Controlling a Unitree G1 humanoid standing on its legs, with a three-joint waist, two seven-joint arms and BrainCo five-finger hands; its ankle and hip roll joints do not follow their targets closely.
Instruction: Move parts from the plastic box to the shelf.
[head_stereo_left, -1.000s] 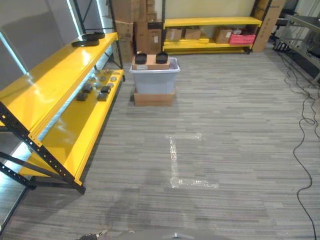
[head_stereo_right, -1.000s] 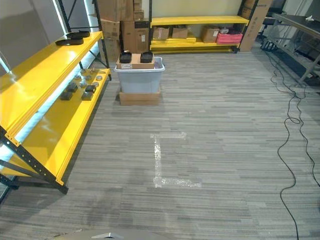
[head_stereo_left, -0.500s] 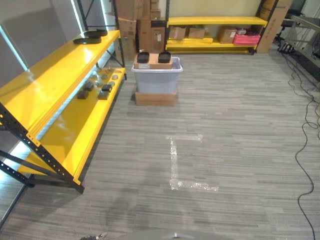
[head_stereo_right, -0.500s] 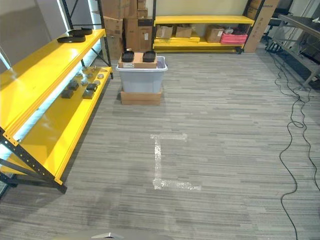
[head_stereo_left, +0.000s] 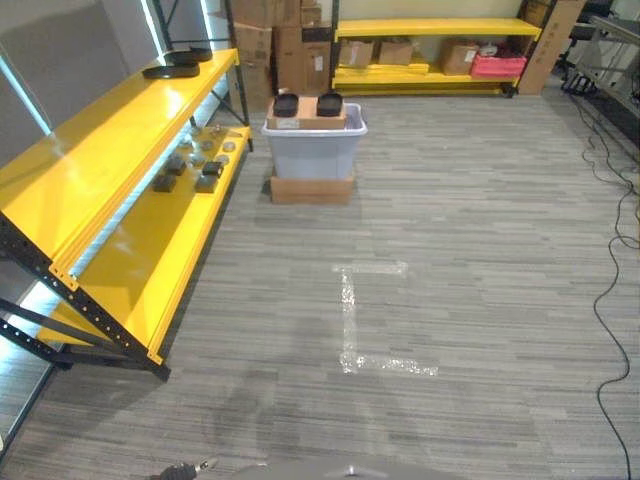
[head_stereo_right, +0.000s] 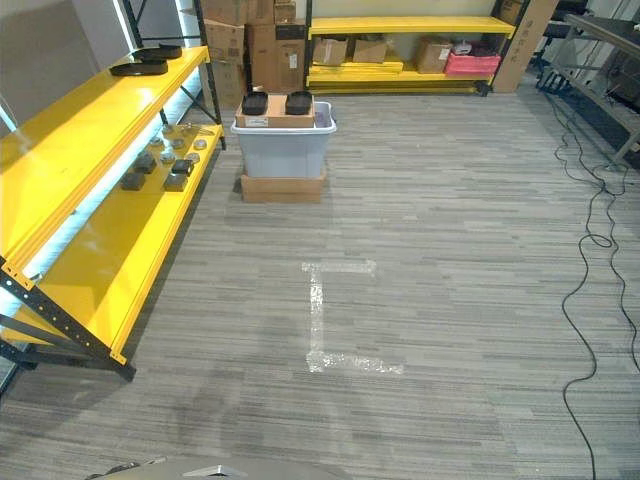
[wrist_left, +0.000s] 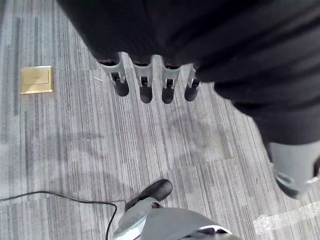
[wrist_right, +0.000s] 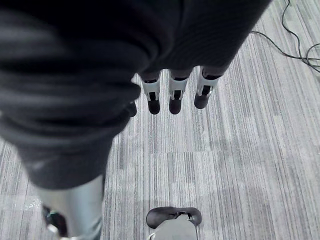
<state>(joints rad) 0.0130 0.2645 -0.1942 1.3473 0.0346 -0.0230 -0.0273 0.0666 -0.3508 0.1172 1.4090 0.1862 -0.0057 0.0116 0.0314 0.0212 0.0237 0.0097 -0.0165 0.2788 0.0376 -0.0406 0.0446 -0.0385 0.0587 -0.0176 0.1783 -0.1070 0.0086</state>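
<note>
The plastic box (head_stereo_left: 313, 152) stands far ahead on a flat carton (head_stereo_left: 311, 191) on the floor, a cardboard box (head_stereo_left: 306, 112) with two dark parts (head_stereo_left: 286, 104) on its rim; what lies inside is hidden. Left of it runs the yellow shelf (head_stereo_left: 110, 140), small dark parts (head_stereo_left: 207, 182) on its lower level, too small to make out. The left robot hand (wrist_left: 150, 82) and right robot hand (wrist_right: 172, 95) hang over bare floor, fingers straight and empty, thumbs stretched out to the side.

No text or label is legible anywhere.
</note>
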